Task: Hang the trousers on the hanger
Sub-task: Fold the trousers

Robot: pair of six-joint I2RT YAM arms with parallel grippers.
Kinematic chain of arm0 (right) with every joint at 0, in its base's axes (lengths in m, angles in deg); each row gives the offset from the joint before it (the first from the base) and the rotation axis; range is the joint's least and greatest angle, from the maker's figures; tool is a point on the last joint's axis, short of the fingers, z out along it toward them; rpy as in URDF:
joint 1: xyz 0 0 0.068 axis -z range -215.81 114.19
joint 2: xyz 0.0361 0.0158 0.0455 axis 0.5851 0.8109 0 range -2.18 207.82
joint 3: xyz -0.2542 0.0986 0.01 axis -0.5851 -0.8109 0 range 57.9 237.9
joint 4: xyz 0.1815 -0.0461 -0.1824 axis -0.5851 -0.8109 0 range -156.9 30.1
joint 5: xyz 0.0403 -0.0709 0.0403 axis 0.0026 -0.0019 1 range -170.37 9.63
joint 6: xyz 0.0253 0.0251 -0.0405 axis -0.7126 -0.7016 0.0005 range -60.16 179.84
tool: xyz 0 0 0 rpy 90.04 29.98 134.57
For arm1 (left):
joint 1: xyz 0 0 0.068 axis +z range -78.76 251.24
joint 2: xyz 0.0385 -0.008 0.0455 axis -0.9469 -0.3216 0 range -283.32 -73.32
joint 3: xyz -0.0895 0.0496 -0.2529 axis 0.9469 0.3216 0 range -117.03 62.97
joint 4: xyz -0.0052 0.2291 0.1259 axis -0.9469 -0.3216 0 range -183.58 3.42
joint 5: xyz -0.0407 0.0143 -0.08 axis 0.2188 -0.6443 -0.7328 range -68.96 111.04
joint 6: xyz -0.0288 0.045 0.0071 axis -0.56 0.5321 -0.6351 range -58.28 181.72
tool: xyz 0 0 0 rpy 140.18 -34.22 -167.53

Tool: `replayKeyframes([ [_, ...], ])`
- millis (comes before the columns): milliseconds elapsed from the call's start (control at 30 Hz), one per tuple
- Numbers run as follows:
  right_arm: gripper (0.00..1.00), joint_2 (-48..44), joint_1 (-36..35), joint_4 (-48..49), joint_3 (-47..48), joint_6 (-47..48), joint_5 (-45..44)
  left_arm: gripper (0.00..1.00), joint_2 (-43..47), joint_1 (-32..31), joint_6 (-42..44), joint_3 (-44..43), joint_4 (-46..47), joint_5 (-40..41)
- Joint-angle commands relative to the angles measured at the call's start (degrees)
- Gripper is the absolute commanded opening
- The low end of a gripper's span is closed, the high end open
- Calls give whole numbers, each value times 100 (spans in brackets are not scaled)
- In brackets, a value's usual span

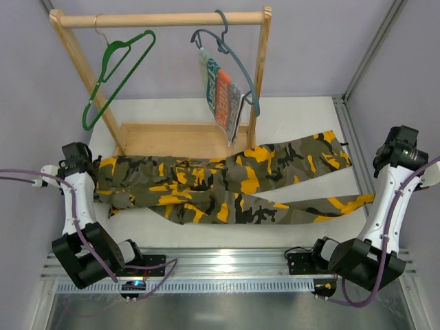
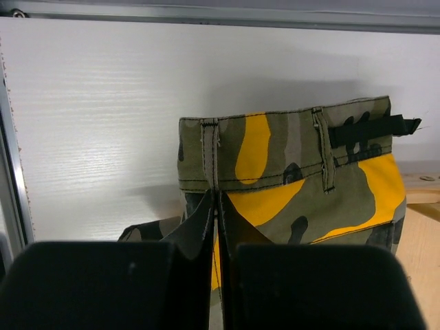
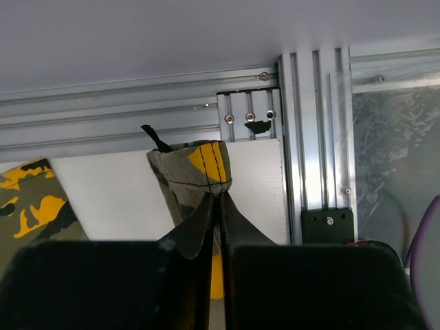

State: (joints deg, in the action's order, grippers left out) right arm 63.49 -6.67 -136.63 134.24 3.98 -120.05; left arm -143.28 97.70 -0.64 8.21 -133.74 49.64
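The camouflage trousers (image 1: 227, 182) lie spread across the white table, waist at the left and legs reaching right. My left gripper (image 2: 218, 198) is shut on the waistband (image 2: 275, 148) at a belt loop; from above this gripper (image 1: 91, 169) sits at the trousers' left end. My right gripper (image 3: 220, 196) is shut on a bunched leg hem (image 3: 199, 165); in the top view it (image 1: 392, 163) is at the table's right edge. The thin green hanger (image 1: 113, 72) hangs by its hook from the left part of the wooden rail, apart from both grippers.
A wooden rack (image 1: 161, 19) stands at the back on a flat base (image 1: 172, 134). A grey-blue hanger (image 1: 237, 65) on it carries a small striped cloth (image 1: 223, 103). Aluminium rails run along the near edge (image 1: 220, 265) and the right side (image 3: 313, 137).
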Motion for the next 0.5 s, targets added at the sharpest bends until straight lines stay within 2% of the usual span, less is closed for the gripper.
replayKeyframes([
  [0,4,16,258,-1143,-92,-267,-233,0,201,0,-20,-272,13,462],
  [300,4,1007,601,-1151,-102,-206,-839,0,201,0,-135,-527,-101,541],
  [467,4,1553,680,-951,109,-375,-472,1,272,0,-328,-413,188,384],
])
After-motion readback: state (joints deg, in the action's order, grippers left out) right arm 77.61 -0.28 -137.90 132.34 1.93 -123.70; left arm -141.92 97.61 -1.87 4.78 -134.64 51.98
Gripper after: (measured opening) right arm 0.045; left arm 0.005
